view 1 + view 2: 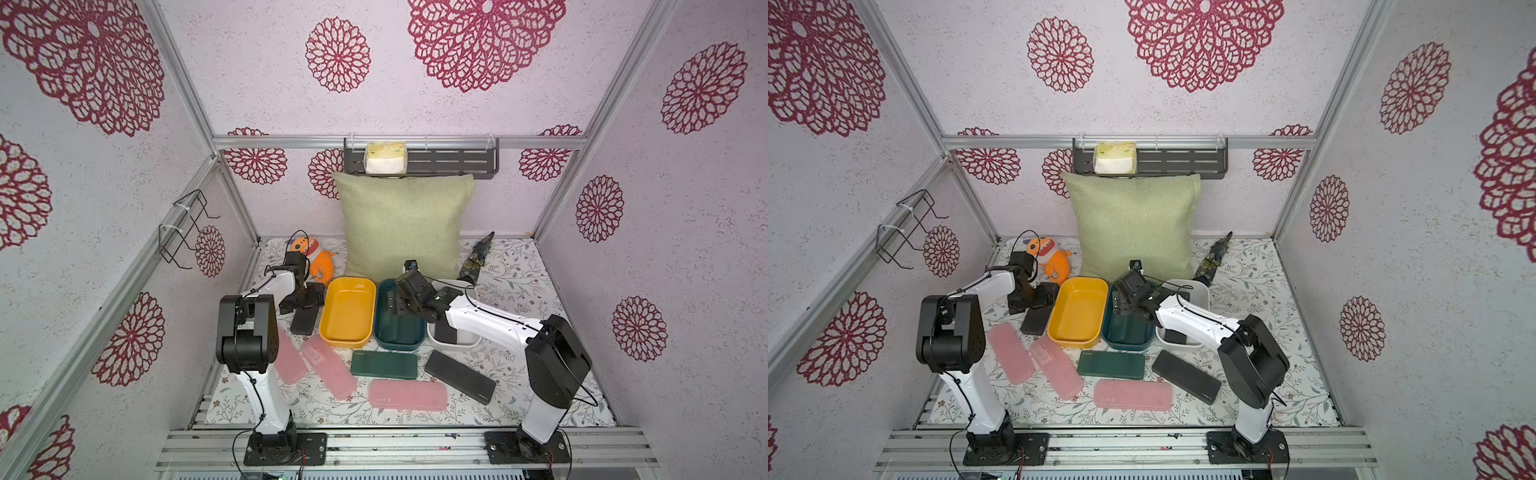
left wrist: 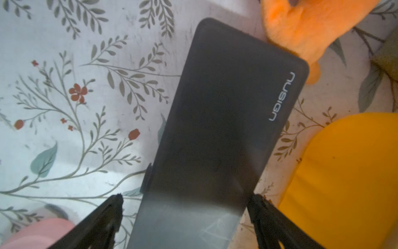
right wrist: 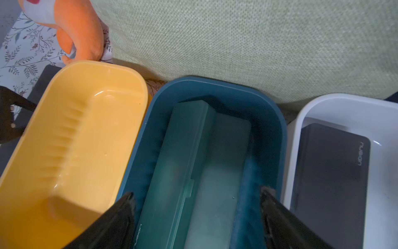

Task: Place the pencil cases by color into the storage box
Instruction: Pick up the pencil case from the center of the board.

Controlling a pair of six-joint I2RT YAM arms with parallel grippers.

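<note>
Centring mattered before closing: our left gripper (image 2: pixel 187 198) stood open astride the black pencil case (image 2: pixel 226 107) beside the yellow tub (image 2: pixel 344 172), seemingly clear of it; our right gripper (image 3: pixel 198 194) gaped over the teal tub (image 3: pixel 215 86).

**Colours across our table**

We see a yellow tub (image 1: pixel 347 311), a teal tub (image 1: pixel 399 345) and a white tub (image 1: pixel 455 343). There are translucent pink pencil cases (image 1: pixel 407 395), a dark green pencil case (image 1: pixel 383 364), a matte black pencil case (image 1: pixel 460 376), a pale green cushion (image 1: pixel 401 224), a leaf-and-flower tablecloth (image 1: pixel 540 374) and crimson-rosette walls (image 1: pixel 249 83).
</note>
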